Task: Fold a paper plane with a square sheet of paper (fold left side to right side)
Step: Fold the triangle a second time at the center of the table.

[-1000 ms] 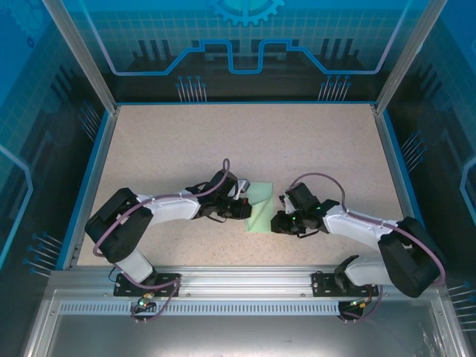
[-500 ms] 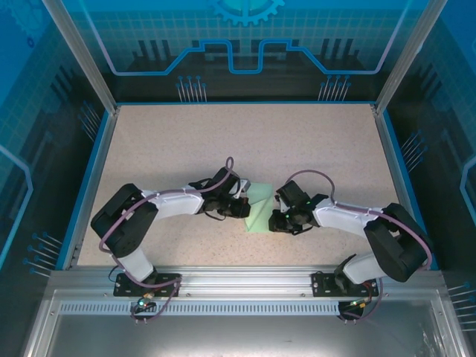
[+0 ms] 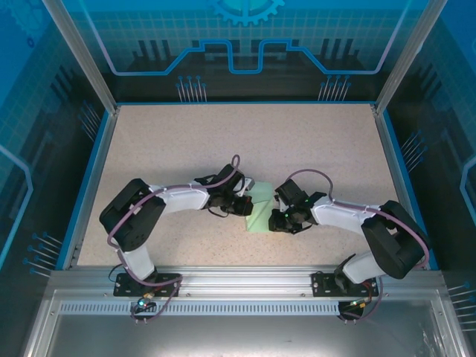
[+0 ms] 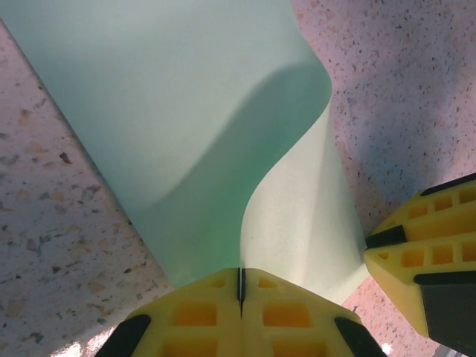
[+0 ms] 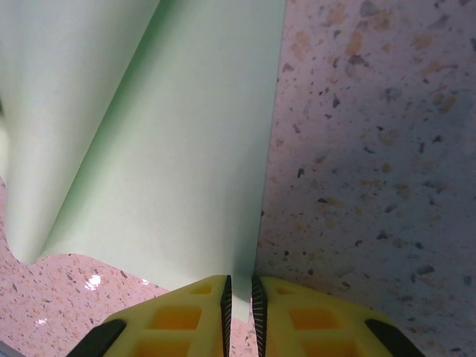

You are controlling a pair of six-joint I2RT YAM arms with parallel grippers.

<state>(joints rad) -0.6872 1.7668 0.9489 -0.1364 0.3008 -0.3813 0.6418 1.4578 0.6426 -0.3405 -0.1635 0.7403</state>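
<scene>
Beige speckled bench [image 3: 186,141] carries the square sheet of paper [image 3: 262,202], which lies between my two pincers. Over the last second the left arm has swung rightward. The left pincer [image 4: 240,281], pressed together on the sheet's left edge, now curls it over towards the right pincer [image 5: 239,288], which sits part open at the opposite edge. I judge the fold half-made. Whatever crease is forming beneath the curl is hidden.

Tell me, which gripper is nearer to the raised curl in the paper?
Left. The left gripper pinches the paper right where the curl rises; the right gripper sits at the flat right edge, away from it.
</scene>
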